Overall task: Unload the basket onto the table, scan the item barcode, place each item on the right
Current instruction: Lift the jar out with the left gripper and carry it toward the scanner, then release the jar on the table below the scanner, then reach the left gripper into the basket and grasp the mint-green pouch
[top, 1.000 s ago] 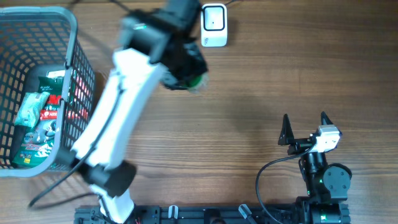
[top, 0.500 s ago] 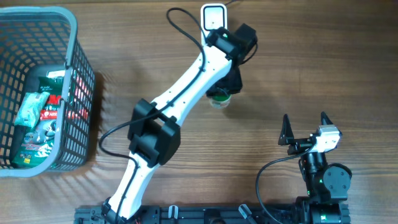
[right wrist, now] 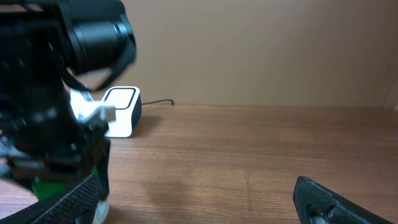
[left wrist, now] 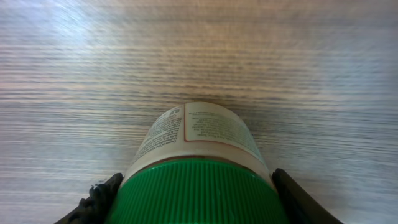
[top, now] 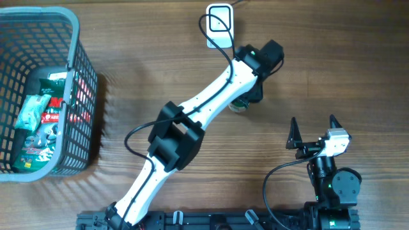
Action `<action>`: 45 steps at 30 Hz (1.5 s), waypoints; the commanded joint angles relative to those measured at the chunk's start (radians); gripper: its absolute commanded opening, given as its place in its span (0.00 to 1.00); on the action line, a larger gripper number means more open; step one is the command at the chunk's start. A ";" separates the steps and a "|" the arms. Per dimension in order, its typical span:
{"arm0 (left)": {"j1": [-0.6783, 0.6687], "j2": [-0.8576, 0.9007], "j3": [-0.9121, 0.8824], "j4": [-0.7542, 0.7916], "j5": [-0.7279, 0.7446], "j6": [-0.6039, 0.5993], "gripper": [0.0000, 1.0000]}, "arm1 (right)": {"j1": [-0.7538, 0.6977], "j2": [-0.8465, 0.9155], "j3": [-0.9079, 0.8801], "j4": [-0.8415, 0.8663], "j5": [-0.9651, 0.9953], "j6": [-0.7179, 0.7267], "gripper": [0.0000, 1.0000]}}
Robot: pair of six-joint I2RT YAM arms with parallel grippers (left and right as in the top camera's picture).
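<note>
Grey plastic mesh basket [top: 38, 13], well left of the white box-shaped barcode scanner [top: 220, 22]; printed foil packets [top: 38, 121] lie inside.

Left gripper [left wrist: 198, 202] sits just right of the scanner and a little toward the robot. Its jaws are clamped on the ribbed green cap of a white labelled bottle [left wrist: 199, 134], held upright. Bottle is over the wooden bench [top: 319, 51]; resting or lifted, cannot tell.

Right gripper [top: 313, 121] is well right of the scanner, near the bench's front edge, jaws released and spread wide.
</note>
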 commanded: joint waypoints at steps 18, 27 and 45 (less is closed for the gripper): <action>0.052 -0.309 0.230 -0.182 -0.241 0.016 1.00 | -0.005 -0.002 0.000 0.003 0.014 0.016 1.00; 0.576 -0.680 0.235 -0.386 -0.488 -0.579 1.00 | -0.005 -0.002 0.000 0.003 0.014 0.016 1.00; 1.340 -0.608 -0.357 -0.148 -0.196 -0.550 1.00 | -0.005 -0.002 0.000 0.003 0.014 0.016 1.00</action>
